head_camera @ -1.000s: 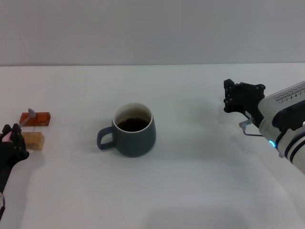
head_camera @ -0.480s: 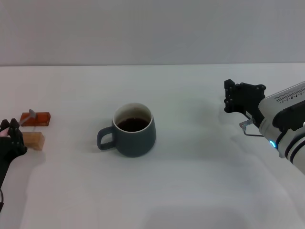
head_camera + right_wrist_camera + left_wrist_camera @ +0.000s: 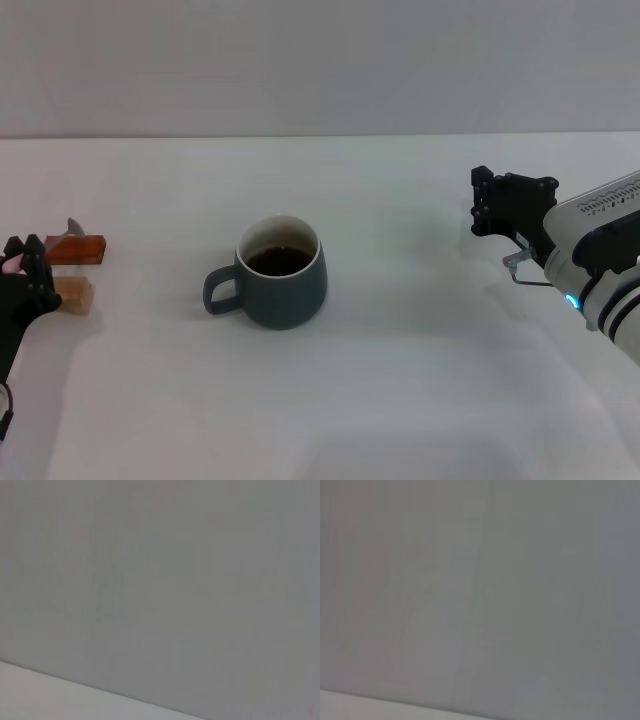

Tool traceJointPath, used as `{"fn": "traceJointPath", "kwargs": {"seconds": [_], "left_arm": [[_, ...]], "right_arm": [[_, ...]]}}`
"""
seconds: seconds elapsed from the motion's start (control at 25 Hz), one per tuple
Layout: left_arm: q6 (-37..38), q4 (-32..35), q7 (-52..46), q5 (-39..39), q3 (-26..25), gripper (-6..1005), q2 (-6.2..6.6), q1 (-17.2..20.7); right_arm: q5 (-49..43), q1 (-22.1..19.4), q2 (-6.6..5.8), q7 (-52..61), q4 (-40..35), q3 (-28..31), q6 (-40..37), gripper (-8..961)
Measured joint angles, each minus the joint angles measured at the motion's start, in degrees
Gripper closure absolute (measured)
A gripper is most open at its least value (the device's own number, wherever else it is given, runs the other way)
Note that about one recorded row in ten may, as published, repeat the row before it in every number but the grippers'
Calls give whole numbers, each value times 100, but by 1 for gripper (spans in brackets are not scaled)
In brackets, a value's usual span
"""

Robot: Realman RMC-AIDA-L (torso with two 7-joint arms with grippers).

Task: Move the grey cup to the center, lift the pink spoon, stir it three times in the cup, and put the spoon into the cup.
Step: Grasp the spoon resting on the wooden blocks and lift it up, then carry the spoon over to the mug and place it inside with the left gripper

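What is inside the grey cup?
The grey cup holds dark brown liquid, below its pale rim. No spoon is in it. What lies under the liquid cannot be seen.

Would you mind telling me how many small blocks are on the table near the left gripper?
2. The orange-brown block lies at the table's left edge, farther from the robot; the tan block sits just nearer, partly hidden by the left gripper.
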Motion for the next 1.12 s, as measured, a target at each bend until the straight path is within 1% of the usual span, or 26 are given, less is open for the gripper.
{"fn": "traceJointPath", "kwargs": {"seconds": [0.12, 0.16, 0.2, 0.24, 0.28, 0.36, 0.4, 0.44, 0.56, 0.6, 0.64, 0.72, 0.8, 0.84, 0.88, 0.96, 1.08, 1.12], "left_arm": [[-5, -69, -7, 0, -25, 854, 12, -2], [-11, -126, -10, 0, -41, 854, 28, 5], [-33, -256, -19, 0, -57, 854, 75, 33], [-33, -256, -19, 0, -57, 854, 75, 33], [-54, -344, -32, 0, -56, 854, 106, 57], [-127, -534, -73, 0, -59, 854, 190, 109], [-207, -707, -124, 0, -63, 854, 277, 152], [-207, -707, -124, 0, -63, 854, 277, 152], [-315, -969, -156, 0, -64, 854, 383, 227], [-406, -1179, -157, 1, -64, 854, 447, 306], [-406, -1179, -157, 1, -64, 854, 447, 306], [-497, -1377, -157, 5, -62, 854, 498, 379], [-617, -1624, -159, 8, -60, 854, 563, 467], [-764, -1887, -162, 19, -60, 854, 628, 553], [-764, -1887, -162, 19, -60, 854, 628, 553], [-1076, -2445, -166, 90, -63, 854, 770, 738], [-1144, -2575, -170, 108, -68, 854, 807, 781], [-1364, -2890, -218, 199, -105, 854, 891, 880]], "right_arm": [[0, 0, -1, 0, -3, 0, 0, 953], [2, 0, 0, 0, -6, 0, 0, 953], [6, 0, 0, 0, -17, 0, 0, 954], [6, 0, 0, 0, -17, 0, 0, 954], [6, 0, 0, 0, -22, 0, 0, 954], [7, 0, -1, 0, -33, 0, 0, 954], [7, 0, 0, 0, -35, 0, 0, 954], [6, 0, 0, 0, -37, 0, 0, 954], [7, 0, 0, 0, -37, 3, 0, 953], [7, 0, 0, 5, -36, 7, 0, 953], [7, 0, 0, 5, -36, 7, 0, 953], [7, 0, 0, 10, -35, 8, 0, 953], [7, 0, 0, 11, -35, 9, 0, 954], [7, 1, 0, 12, -34, 9, 0, 954], [7, 2, 0, 12, -34, 9, 0, 954], [6, 7, 0, 13, -35, 15, 0, 954], [6, 10, 0, 14, -34, 18, 0, 954], [5, 13, 0, 14, -35, 24, 1, 954]]}}
